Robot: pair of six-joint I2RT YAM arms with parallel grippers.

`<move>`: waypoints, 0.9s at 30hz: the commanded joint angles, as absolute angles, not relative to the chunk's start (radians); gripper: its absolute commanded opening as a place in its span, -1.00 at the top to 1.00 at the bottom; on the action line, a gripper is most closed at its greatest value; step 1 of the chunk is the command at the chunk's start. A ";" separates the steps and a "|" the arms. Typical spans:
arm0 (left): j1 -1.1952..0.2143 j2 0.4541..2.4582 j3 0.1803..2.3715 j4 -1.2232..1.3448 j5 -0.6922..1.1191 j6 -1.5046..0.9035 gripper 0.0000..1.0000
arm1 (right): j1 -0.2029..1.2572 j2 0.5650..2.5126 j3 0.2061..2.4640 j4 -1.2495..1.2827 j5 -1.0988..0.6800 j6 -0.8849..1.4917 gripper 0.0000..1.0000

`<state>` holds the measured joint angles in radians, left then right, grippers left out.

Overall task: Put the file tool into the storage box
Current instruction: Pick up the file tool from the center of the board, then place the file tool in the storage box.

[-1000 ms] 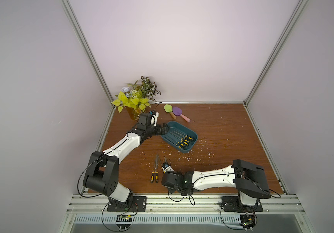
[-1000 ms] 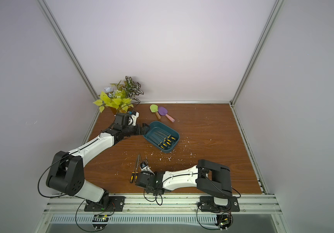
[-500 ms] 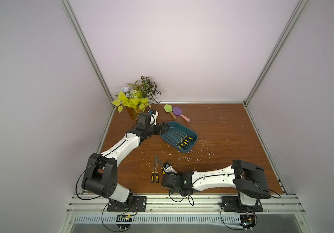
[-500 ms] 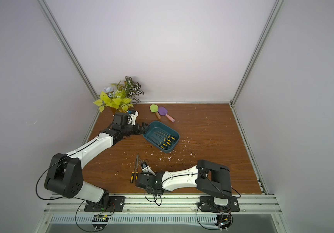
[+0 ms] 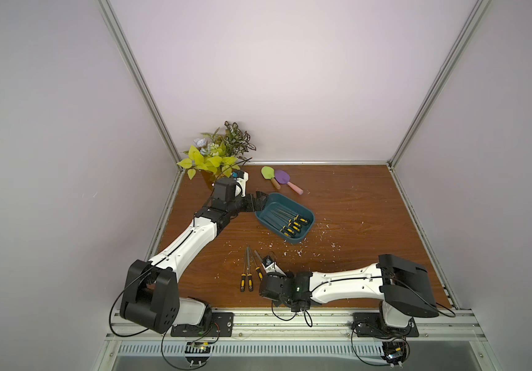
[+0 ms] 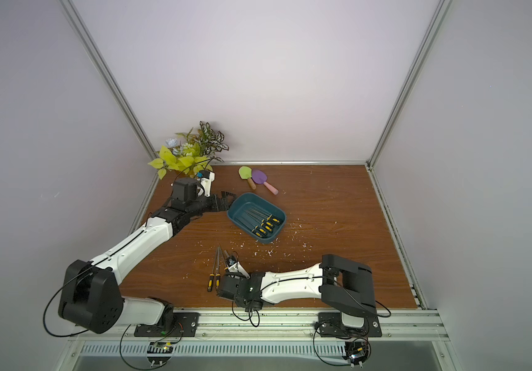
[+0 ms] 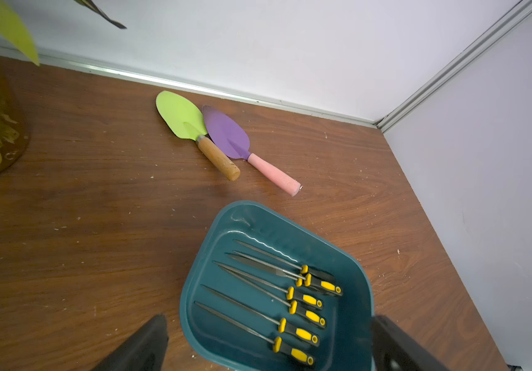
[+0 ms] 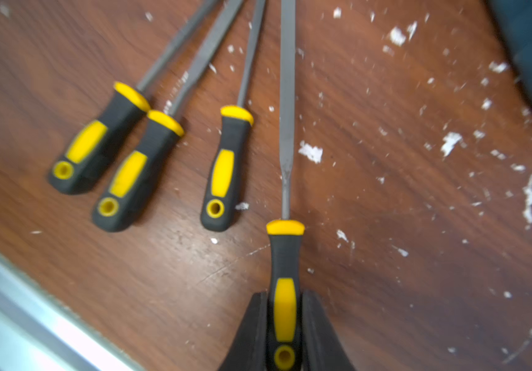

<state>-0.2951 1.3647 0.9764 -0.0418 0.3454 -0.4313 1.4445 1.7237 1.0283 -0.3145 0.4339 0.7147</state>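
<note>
**My left claw (image 5: 259,201) spread at the storage box (image 5: 310,225), my right claw (image 8: 285,321) clenched on a file (image 8: 285,253)**

To the left, my left claw's fingers stand wide apart, either side of the left end of the teal storage box. It sits well apart from my right claw on the wooden tabletop (image 5: 370,208), with seven files (image 7: 290,295) lying in it. Nearer, three loose files (image 8: 136,170) lie side by side. Just right of them my right claw pinches the fourth file's black-and-yellow handle, its shaft pointing toward the far side.
</note>
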 commanded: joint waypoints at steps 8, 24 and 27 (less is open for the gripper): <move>-0.307 1.198 0.924 -0.098 0.225 -0.536 -0.99 | 1.348 1.548 1.082 -0.301 0.424 0.561 0.73; -0.640 1.102 0.806 -0.051 -0.046 -0.647 -0.99 | 1.035 1.448 1.077 -0.250 0.216 0.261 0.80; -0.656 1.130 0.778 0.001 -0.041 -0.693 -0.99 | 0.976 1.451 1.072 -0.242 0.175 0.201 0.80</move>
<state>-0.6342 1.1065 0.7982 -0.0624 -0.0090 -0.6369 1.0138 1.4788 1.0504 -0.2775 0.2344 0.3027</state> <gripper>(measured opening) 0.995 0.200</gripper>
